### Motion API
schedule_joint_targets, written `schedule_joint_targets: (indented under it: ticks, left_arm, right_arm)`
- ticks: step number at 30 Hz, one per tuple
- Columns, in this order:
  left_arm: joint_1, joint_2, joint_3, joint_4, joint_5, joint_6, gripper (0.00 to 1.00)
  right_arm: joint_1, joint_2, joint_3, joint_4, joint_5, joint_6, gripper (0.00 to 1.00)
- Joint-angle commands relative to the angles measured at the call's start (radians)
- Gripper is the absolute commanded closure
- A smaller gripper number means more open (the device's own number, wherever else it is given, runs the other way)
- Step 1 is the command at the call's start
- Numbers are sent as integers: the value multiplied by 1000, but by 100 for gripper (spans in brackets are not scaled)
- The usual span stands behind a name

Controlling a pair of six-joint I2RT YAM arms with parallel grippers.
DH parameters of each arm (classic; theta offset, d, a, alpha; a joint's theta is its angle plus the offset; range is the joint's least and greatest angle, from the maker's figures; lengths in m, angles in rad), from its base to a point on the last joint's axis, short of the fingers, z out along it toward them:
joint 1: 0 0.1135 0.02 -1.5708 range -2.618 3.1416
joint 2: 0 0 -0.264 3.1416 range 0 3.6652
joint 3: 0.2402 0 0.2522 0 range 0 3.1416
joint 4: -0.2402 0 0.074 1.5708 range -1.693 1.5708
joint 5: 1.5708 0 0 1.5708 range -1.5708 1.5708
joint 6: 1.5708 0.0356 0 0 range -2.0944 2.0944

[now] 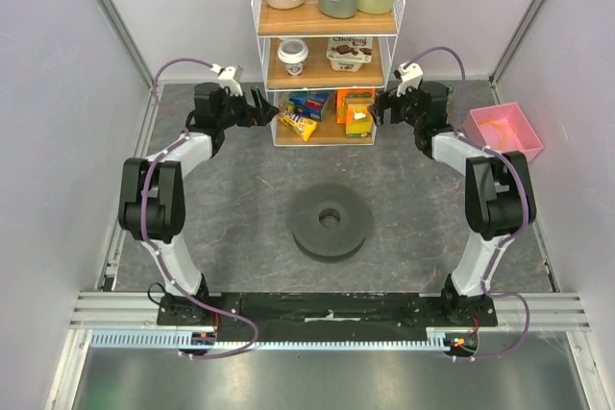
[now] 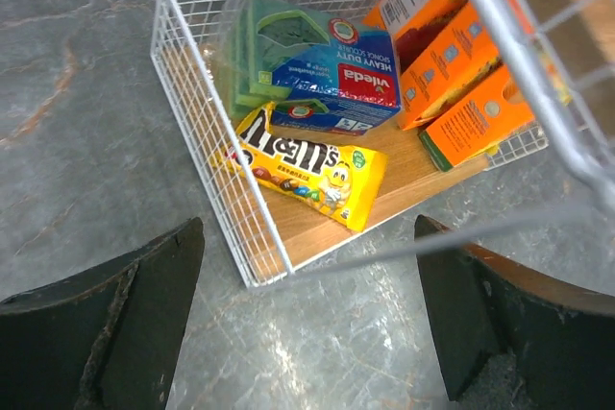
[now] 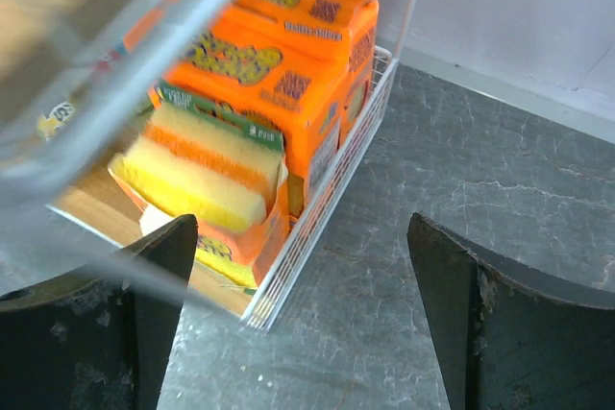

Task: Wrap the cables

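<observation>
The cables show only faintly, as thin yellow-orange strands (image 1: 500, 128) lying inside a pink bin (image 1: 526, 144) at the back right. A dark grey round spool (image 1: 331, 221) lies flat mid-table. My left gripper (image 1: 267, 108) (image 2: 312, 333) is open and empty, hovering by the left front corner of the wire shelf's bottom tier. My right gripper (image 1: 378, 108) (image 3: 303, 324) is also open and empty, by that tier's right front corner. Both grippers are far from the spool and the bin.
A white wire shelf (image 1: 256, 40) stands at the back centre. Its bottom tier holds an M&M's bag (image 2: 303, 165), a blue sponge pack (image 2: 317, 64), orange boxes (image 3: 279, 55) and a yellow sponge pack (image 3: 197, 165). Upper tiers carry cups and bottles. Grey walls close both sides.
</observation>
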Motion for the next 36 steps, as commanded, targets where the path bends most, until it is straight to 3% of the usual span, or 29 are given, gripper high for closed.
schedule_joint_targets:
  ticks: [1,13,18,20,25,36]
  left_arm:
    - [39,-173,-65,23,21,-63,4]
    - [92,-526,-309,-131,102,-29,4]
    - [87,-661,-300,-369,243,175,9]
    - [78,-678,-285,-526,265,256,11]
    - [61,-706,-302,-687,297,373,11]
    - [-95,-513,-315,-757,386,218,14]
  right_arm:
    - [-9,-164,-66,-4,-52,16,1]
    - [-45,-517,-275,-271,-145,44,1]
    - [-44,-611,-223,-640,-204,151,1]
    - [-45,-640,-246,-687,-239,202,1]
    - [-35,-645,-332,-734,-348,312,2]
    - [85,-498,-424,-740,-344,377,2]
